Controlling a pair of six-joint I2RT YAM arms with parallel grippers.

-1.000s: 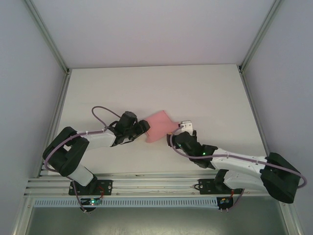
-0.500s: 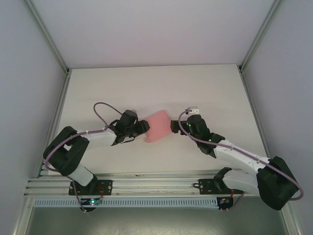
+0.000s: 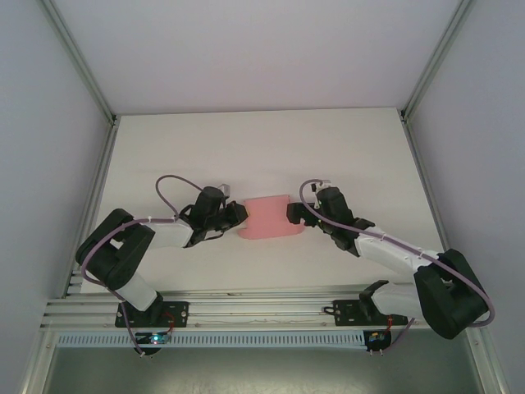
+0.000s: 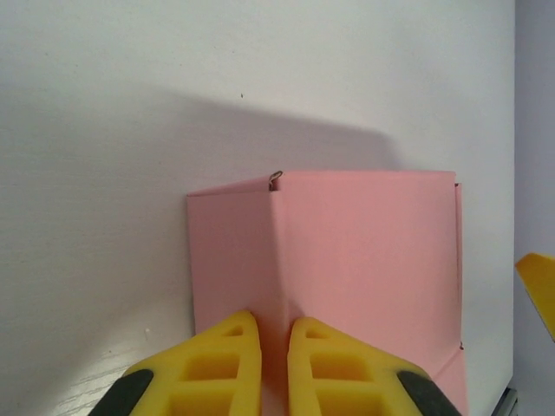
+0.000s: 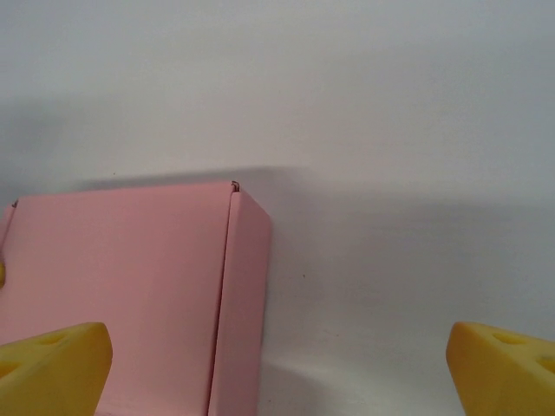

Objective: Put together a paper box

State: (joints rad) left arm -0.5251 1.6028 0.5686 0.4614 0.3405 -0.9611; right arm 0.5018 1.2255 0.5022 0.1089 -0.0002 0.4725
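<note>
One paper box (image 3: 271, 217), edge pinched by left fingers (image 4: 225, 360), right fingers (image 5: 56, 355) spread

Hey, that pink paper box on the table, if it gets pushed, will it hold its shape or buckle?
Probably buckles: the paper box looks like thin folded card, creased where the left hand pinches it. Likely very light, so a push may slide it across the smooth table. Flat-sided, so rolling seems unlikely.

Robot lab test cell
White table (image 3: 246, 148) stood boxed by aluminium rails (image 3: 79, 61) and plain grey walls (image 3: 246, 49) (no furnishings).
</note>
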